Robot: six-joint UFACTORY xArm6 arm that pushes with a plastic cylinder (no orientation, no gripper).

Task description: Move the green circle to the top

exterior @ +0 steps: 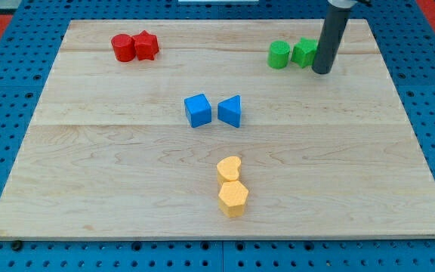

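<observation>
The green circle [279,54], a short cylinder, stands near the view's top right on the wooden board [112,166]. A second green block [304,52] of angular, star-like shape touches its right side. My tip [322,72] rests on the board just to the right of that second green block, touching or nearly touching it. The dark rod rises from there to the view's top edge and hides part of the block's right side.
A red cylinder [122,47] and a red star-like block [146,45] sit together at the top left. A blue cube [198,110] and a blue triangle block [230,111] sit mid-board. A yellow heart [229,168] and a yellow hexagon [232,198] sit near the bottom.
</observation>
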